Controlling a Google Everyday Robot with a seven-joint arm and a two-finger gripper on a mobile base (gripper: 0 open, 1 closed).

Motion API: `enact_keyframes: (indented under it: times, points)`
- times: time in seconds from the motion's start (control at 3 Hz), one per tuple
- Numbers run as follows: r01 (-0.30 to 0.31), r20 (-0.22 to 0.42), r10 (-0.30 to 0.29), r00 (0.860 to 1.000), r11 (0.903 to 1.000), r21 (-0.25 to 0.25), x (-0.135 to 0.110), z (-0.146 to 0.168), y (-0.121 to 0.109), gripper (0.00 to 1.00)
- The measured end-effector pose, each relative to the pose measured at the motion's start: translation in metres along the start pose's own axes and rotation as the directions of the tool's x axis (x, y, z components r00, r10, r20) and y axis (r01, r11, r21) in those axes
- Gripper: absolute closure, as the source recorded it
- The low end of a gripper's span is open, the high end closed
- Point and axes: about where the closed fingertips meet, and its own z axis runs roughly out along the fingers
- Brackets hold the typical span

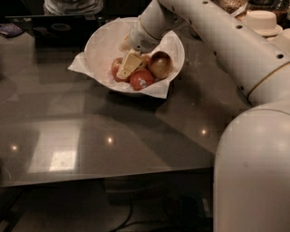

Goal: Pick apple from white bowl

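The white bowl (102, 43), lined with crinkled white paper, stands at the back middle of the dark table. It holds three apples. A red apple (115, 69) with paler patches lies at the left of the pile, partly hidden. A red apple with a white sticker (142, 80) lies in front. A brownish-red apple (160, 64) lies at the right. My gripper (128, 66) reaches down into the bowl from the upper right. Its cream tip rests against the right side of the left red apple, between it and the other two.
The dark glossy table (136, 136) spreads toward the front. A dark tray (59, 28) and a seated person (72, 5) are behind the bowl. A stack of beige bowls (260, 21) stands at the back right. My white arm (235, 50) and base (253, 176) fill the right side.
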Motion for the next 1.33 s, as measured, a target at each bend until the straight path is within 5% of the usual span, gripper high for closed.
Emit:
enact_keyframes:
  times: [1.0, 1.33]
  points:
    - [-0.045, -0.030, 0.044, 0.999, 0.9984, -0.034, 0.017, 0.024, 0.000, 0.31]
    - [-0.049, -0.032, 0.048, 0.998, 0.9980, -0.039, 0.018, 0.027, 0.000, 0.50]
